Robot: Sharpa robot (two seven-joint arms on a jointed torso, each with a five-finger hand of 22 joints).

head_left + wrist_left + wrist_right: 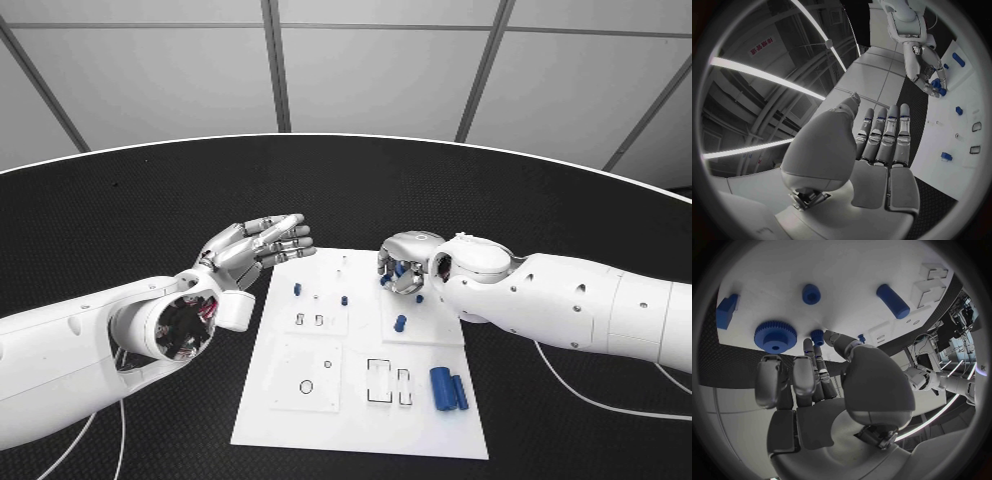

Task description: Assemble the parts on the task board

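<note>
In the head view, the left hand (264,245) is held open and empty just off the board's (361,415) far left corner. The right hand (404,262) hangs over the far edge, curled on a blue part. Two cylinders (449,388) lie near the right edge.

In the left wrist view, the left fingers (882,135) are seen straight, holding nothing.

In the right wrist view, a peg (817,336) appears pinched at the fingertips, beside a gear (775,335). The grip looks slight; the peg could be tilted or dropped, or the gear knocked.
</note>
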